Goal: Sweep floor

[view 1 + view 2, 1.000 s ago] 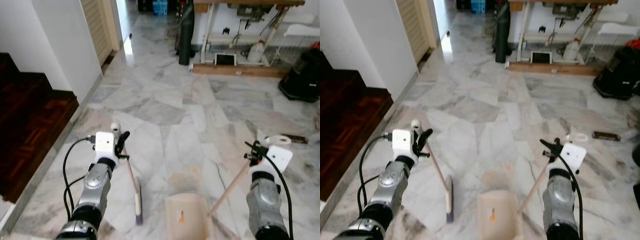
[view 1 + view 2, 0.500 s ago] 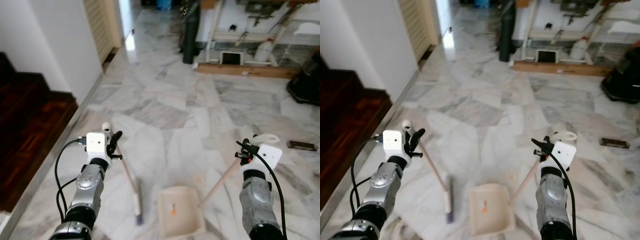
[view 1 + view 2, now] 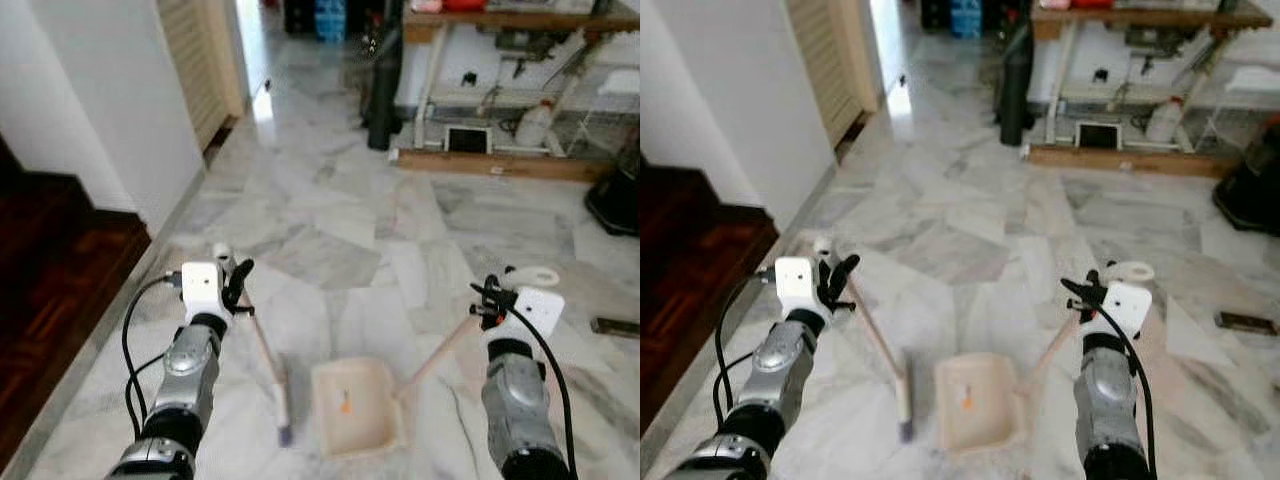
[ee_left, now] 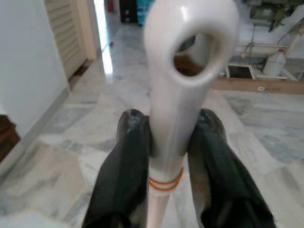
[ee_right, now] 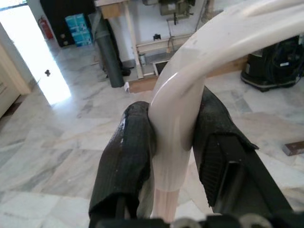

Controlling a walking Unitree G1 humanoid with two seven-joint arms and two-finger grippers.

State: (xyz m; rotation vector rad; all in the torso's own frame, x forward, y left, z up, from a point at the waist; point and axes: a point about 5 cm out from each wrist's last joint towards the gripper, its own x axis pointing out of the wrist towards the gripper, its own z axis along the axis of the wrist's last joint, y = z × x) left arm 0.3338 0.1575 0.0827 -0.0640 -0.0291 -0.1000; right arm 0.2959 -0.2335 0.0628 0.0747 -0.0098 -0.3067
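Note:
My left gripper (image 3: 233, 283) is shut on the white looped top of a broom handle (image 4: 178, 71); the pale wooden stick slants down to the broom head (image 3: 283, 410) resting on the marble floor. My right gripper (image 3: 487, 303) is shut on the white grip of the dustpan handle (image 5: 190, 95). Its wooden stick runs down and left to the cream dustpan (image 3: 352, 405), which lies flat on the floor just right of the broom head. An orange speck (image 3: 345, 405) lies inside the pan.
Dark wooden stairs (image 3: 50, 270) rise on the left beside a white wall (image 3: 100, 90). A workbench (image 3: 500, 90) with clutter, a black rolled item (image 3: 384, 85) and a black vacuum cleaner stand at the far side. A small dark object (image 3: 612, 326) lies on the floor at right.
The camera has shifted, showing more of the room ahead. The dustpan now lies closer to the broom head. Both grippers keep their hold on the handles.

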